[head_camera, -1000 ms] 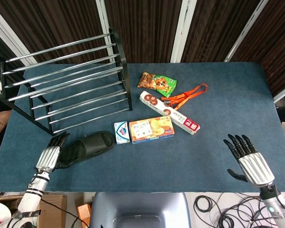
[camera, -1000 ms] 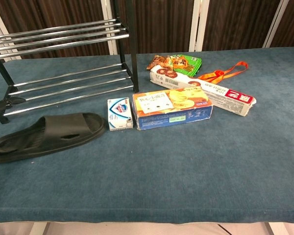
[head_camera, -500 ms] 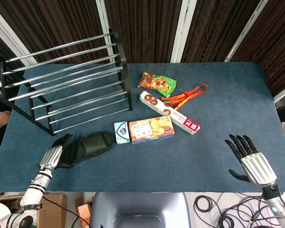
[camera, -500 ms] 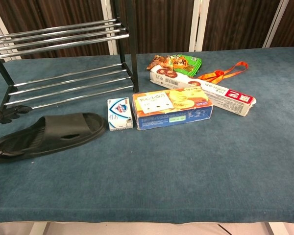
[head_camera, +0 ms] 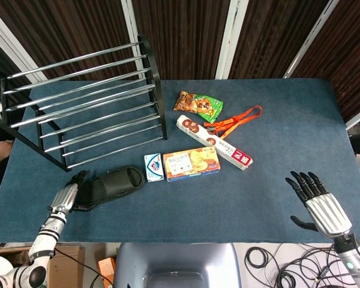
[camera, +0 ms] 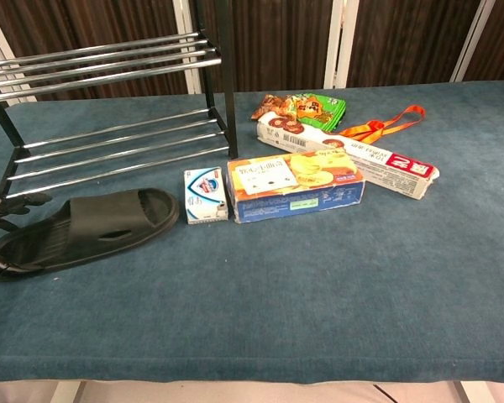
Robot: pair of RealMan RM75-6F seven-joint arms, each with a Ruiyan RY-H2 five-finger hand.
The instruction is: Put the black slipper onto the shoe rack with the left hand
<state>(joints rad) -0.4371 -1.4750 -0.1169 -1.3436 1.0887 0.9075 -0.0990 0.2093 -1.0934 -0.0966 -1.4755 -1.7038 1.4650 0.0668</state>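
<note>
The black slipper (head_camera: 113,183) lies on the blue table in front of the shoe rack (head_camera: 84,102), toe pointing right. My left hand (head_camera: 69,195) sits at its heel end, fingers on one side and thumb on the other, gripping it. In the chest view the slipper (camera: 88,231) shows at the far left with the heel slightly raised, and only the fingertips (camera: 4,206) of the left hand reach into the frame. My right hand (head_camera: 317,203) hovers by the table's front right edge, fingers spread and holding nothing.
A small soap box (head_camera: 153,167) sits just right of the slipper's toe, with a biscuit box (head_camera: 191,163) beside it. Further back lie a long cookie box (head_camera: 213,142), a snack bag (head_camera: 198,104) and an orange lanyard (head_camera: 237,119).
My left hand has slid forward from beside the slipper's heel and closed around it. The heel has shifted and tipped up a little. The right hand has stayed about where it was.
</note>
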